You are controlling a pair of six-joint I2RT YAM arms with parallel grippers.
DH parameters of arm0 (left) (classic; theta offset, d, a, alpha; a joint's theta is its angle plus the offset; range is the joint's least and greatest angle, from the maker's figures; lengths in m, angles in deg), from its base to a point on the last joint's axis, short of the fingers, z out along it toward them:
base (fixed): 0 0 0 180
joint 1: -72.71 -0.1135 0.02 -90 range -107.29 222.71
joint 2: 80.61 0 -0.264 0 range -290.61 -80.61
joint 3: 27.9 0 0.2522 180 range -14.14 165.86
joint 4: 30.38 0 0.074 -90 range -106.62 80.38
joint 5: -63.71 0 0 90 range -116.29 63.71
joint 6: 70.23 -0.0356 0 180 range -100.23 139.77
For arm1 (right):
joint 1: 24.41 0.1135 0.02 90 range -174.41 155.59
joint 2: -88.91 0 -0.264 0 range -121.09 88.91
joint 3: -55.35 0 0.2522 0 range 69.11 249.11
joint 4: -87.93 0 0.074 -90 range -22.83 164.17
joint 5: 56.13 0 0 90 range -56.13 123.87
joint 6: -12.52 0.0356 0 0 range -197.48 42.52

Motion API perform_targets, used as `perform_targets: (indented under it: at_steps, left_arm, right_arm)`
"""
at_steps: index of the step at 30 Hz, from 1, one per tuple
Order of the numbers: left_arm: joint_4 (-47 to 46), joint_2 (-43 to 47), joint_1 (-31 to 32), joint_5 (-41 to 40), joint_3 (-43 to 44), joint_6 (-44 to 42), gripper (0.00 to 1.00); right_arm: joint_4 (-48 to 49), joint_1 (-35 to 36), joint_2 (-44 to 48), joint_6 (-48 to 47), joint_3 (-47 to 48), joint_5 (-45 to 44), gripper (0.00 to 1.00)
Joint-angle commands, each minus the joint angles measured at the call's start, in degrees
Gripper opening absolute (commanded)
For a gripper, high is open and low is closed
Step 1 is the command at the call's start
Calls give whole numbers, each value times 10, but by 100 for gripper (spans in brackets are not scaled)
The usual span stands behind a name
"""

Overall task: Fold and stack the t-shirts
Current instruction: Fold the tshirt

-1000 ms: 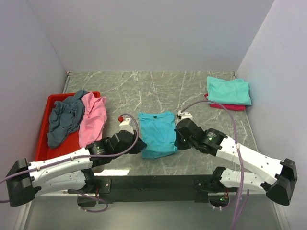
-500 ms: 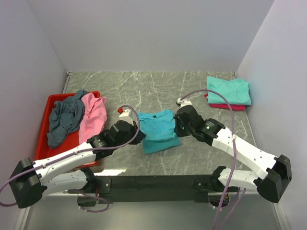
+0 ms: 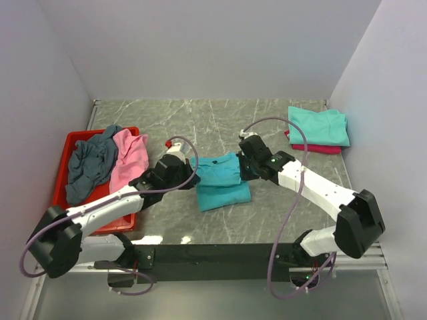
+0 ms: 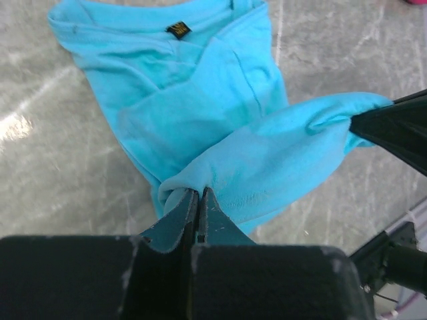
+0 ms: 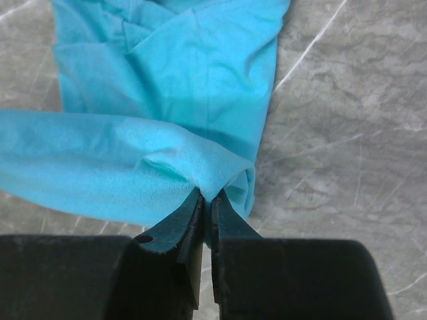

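A turquoise t-shirt [image 3: 223, 190] lies mid-table, its near hem lifted and doubled back toward the collar. My left gripper [image 3: 193, 176] is shut on the hem's left corner, and my right gripper [image 3: 243, 171] is shut on its right corner. In the left wrist view the left gripper [image 4: 200, 191] pinches a bunched fold of the turquoise t-shirt [image 4: 193, 100], whose collar label faces up. The right wrist view shows the right gripper [image 5: 207, 197] clamping the raised fold of the turquoise t-shirt [image 5: 193, 80]. Pink [image 3: 131, 160] and slate-grey [image 3: 90, 165] t-shirts lie crumpled at the left. A folded mint-green t-shirt [image 3: 318, 125] rests on a crimson one [image 3: 313, 148].
The pink and grey shirts sit in a red tray [image 3: 80, 135] against the left wall. The mint-and-crimson stack is at the back right corner by the right wall. Grey marble tabletop [image 3: 200, 120] stretches behind the turquoise shirt.
Both grippers moved away from the arm bases, carrying the near hem of the turquoise shirt up and over toward its collar. The shirt now looks shorter and doubled.
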Motion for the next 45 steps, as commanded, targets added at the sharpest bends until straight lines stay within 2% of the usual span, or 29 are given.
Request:
perform_targets:
  at_steps: [1,9,20,22,23,24,25,26,29,32,37,40,45]
  left_arm:
    - [-57,-33,-19,25,28,-38,0]
    - [-97,-117,-65,66,54,-51,0]
    - [-103,-197,-85,63,101,-65,0]
    - [-92,-203,-86,32,111,-61,0]
    - [-78,-202,-87,26,120,-58,2]
    - [-71,-201,-87,-2,126,-53,8]
    - [-63,-191,-86,-27,133,-47,18]
    - [-55,-184,-86,-42,136,-46,22]
    - [-48,-143,-78,-86,133,-43,34]
    - [-48,-108,-49,-128,120,-41,36]
    - [-79,-88,29,-139,91,-26,36]
    - [-126,-109,84,-103,80,-8,36]
    - [-171,-194,124,-81,100,-1,35]
  right_arm:
    - [36,-21,-21,-22,42,4,0]
    - [52,-49,-107,-41,85,22,0]
    - [65,-82,-195,-52,123,43,1]
    - [66,-88,-200,-52,131,46,15]
    - [66,-88,-201,-52,135,42,38]
    - [63,-89,-199,-51,141,38,46]
    - [57,-89,-192,-50,144,33,52]
    - [55,-89,-186,-51,147,22,61]
    - [50,-89,-148,-49,144,10,71]
    - [53,-88,-100,-40,123,12,72]
    - [61,-80,-54,-30,73,60,72]
    - [80,-78,-65,-26,50,104,70]
    - [99,-79,-119,-27,57,143,68]
